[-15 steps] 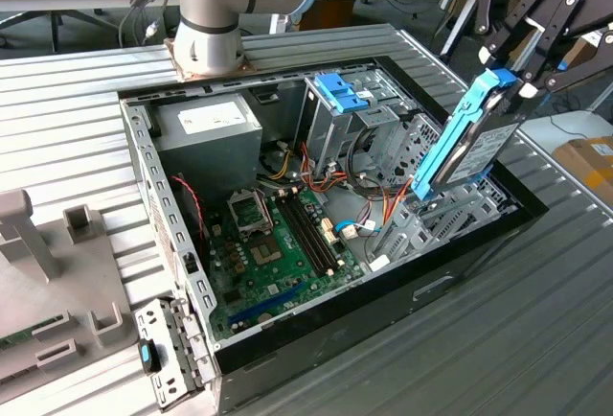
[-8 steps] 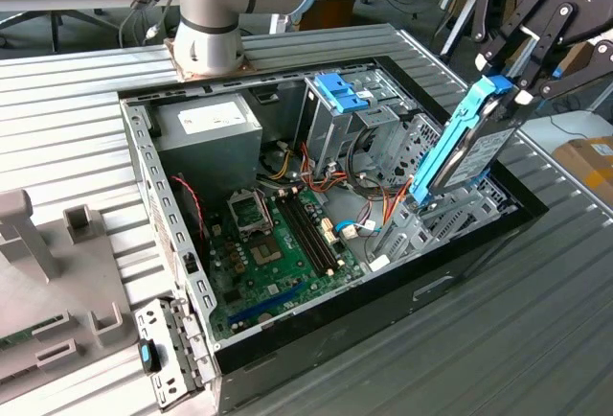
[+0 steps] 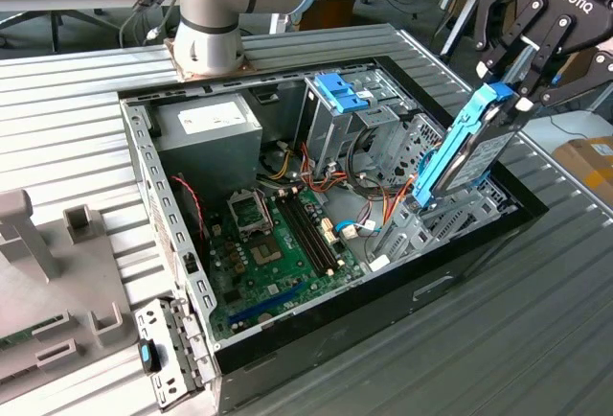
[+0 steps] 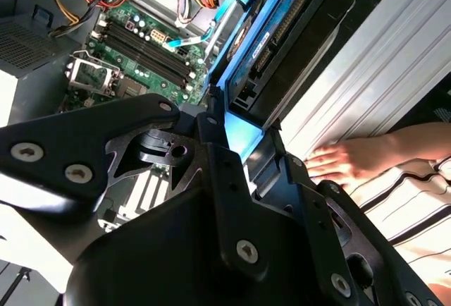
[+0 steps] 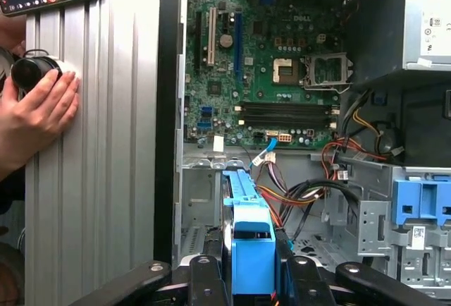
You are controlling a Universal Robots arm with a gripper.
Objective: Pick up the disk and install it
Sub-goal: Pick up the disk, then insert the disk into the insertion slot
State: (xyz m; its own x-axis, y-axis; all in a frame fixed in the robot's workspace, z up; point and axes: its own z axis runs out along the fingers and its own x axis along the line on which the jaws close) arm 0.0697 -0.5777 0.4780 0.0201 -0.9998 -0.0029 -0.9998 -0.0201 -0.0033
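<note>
In the exterior view, the open computer case (image 3: 402, 293) sits mid-frame, and right of its motherboard (image 3: 278, 243) the disk (image 3: 466, 148) stands tilted over the case's right end, pinched at upper right by the gripper (image 3: 522, 88).

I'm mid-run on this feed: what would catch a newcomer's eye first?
The gripper shut on the blue-framed disk, held tilted above the open computer case at the exterior view's right. The green motherboard lies on the case floor. In the first wrist view a person's hand rests on the ribbed table beside the case.
</note>
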